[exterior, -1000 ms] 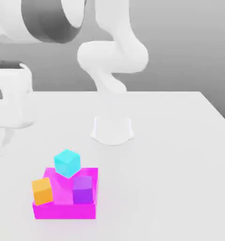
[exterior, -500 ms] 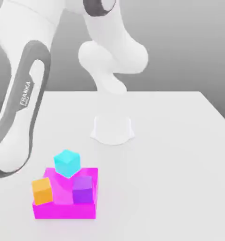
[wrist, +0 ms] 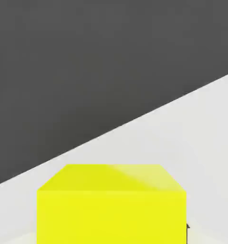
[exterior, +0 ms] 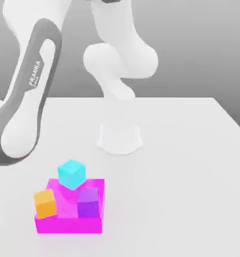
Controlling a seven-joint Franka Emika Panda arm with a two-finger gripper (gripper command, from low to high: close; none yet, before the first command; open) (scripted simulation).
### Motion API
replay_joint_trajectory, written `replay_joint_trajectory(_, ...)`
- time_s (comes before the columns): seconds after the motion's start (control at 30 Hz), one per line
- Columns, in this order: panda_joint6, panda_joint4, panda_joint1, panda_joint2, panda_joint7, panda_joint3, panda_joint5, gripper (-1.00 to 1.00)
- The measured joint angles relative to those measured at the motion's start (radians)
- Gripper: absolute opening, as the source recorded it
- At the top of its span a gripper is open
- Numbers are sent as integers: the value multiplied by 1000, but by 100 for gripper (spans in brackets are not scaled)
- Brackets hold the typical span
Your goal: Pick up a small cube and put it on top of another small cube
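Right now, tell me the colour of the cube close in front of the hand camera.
Yellow: the cube shows best in the hand view.

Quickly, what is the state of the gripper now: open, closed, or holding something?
Gripper: shut on the yellow cube, which sits close before the hand camera.

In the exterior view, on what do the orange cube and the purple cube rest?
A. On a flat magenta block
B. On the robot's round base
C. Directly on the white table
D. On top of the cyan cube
A: the orange cube and the purple cube both sit on the flat magenta block, which lies on the white table.
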Motion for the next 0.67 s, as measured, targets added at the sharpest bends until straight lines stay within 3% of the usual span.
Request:
replay_joint_trajectory(0.17, -7, -164, 70, -182, 191, -29, -67, -100)
replay_joint_trajectory(0.4, -16, -393, 101, -447, 523, -3, -247, -100)
replay_joint_trajectory(0.53, 112, -441, 105, -365, 526, 2, -215, -100)
replay_joint_trajectory(0.57, 147, -447, 103, -334, 514, 7, -197, 100)
replay_joint_trajectory(0.67, 147, -447, 104, -334, 514, 7, -197, 100)
